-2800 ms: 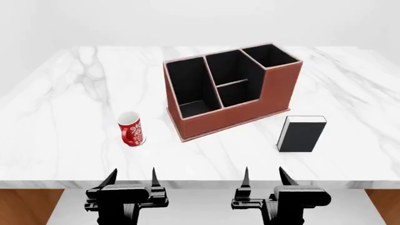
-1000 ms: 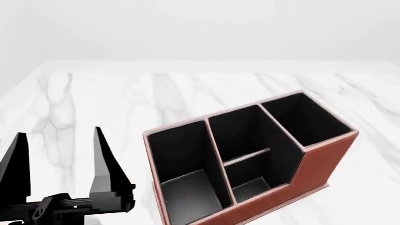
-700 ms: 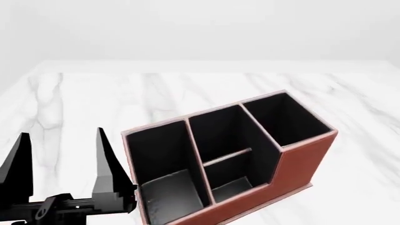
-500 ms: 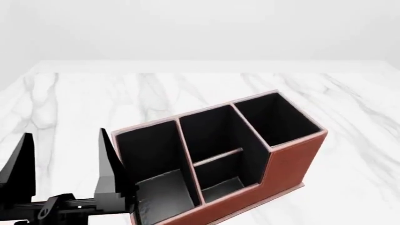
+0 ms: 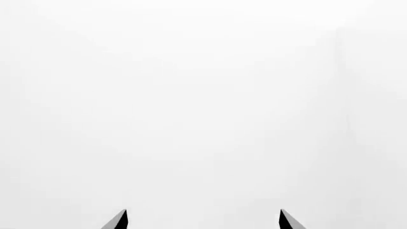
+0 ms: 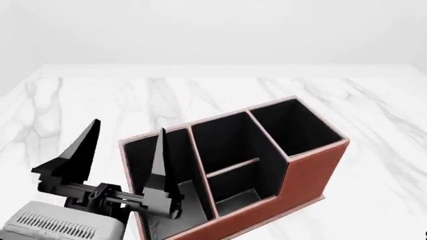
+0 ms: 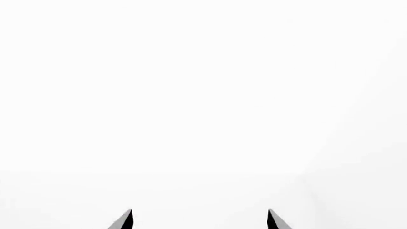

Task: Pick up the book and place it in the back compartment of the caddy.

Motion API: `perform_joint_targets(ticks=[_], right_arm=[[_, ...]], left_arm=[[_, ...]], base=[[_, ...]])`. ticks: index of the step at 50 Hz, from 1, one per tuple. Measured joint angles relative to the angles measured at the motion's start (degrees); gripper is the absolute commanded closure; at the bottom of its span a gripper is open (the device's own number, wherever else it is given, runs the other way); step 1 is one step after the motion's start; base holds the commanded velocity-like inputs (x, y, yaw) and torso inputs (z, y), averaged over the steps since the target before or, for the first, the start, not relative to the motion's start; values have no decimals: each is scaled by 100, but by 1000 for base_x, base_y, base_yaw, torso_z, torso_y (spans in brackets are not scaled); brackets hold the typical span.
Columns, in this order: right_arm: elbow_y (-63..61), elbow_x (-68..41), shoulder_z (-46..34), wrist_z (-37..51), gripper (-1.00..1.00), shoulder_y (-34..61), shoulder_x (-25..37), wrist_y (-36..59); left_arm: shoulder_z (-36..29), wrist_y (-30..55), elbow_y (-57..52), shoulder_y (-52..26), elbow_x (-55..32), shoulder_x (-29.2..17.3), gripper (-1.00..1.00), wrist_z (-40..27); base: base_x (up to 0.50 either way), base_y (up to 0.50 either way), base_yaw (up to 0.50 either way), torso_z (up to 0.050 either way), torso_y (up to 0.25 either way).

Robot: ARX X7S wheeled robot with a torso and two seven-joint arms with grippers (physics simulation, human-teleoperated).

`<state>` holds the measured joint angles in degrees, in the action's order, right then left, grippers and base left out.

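The red-brown caddy (image 6: 303, 175) stands in the middle of the head view with its tall square end at the right. Its back compartment (image 6: 223, 147) is the black pocket behind the low cross divider (image 6: 233, 167), and nothing shows in it. The book is out of view. My left gripper (image 6: 129, 126) is raised at the caddy's left end, open and holding nothing, and one finger (image 6: 160, 165) overlaps the long left section in the picture. Both wrist views show only blank white beyond the left gripper (image 5: 203, 212) and the open right gripper (image 7: 199, 212).
The white marble table (image 6: 80, 100) stretches behind and to both sides of the caddy, with a plain pale wall beyond it. My left arm's grey wrist housing (image 6: 53, 227) fills the lower left corner of the head view.
The head view moved in close on the caddy, losing the book and mug. In the last half second my left gripper rose, tilted and swung right towards the caddy's left end.
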<state>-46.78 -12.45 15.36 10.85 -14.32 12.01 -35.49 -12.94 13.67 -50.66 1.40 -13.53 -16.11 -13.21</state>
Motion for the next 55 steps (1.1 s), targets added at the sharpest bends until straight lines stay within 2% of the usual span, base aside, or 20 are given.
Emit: perform_joint_targets(ticks=[8, 15, 26, 43, 55], right_arm=[[10, 13, -32, 16, -100, -7, 29, -11], [13, 24, -60, 33, -100, -12, 53, -15], [30, 38, -104, 63, -100, -13, 84, -20], [60, 39, -177, 114, -100, -3, 132, -6], [86, 38, -200, 154, -100, -2, 163, -14]], left_arm=[[-931, 1391, -90, -1083, -396, -156, -100, 476], [-1732, 2262, -82, -1823, -520, -165, -100, 821], [-2452, 3301, 16, -2686, -831, -44, -100, 1259], [-2736, 4389, 803, -3871, -1462, 387, -100, 1914], [-2037, 5365, 1407, -4253, -2580, 968, -100, 2158]], base=[[0, 0, 0, 0, 0], [0, 0, 0, 0, 0], [0, 0, 0, 0, 0], [0, 0, 0, 0, 0], [0, 0, 0, 0, 0]])
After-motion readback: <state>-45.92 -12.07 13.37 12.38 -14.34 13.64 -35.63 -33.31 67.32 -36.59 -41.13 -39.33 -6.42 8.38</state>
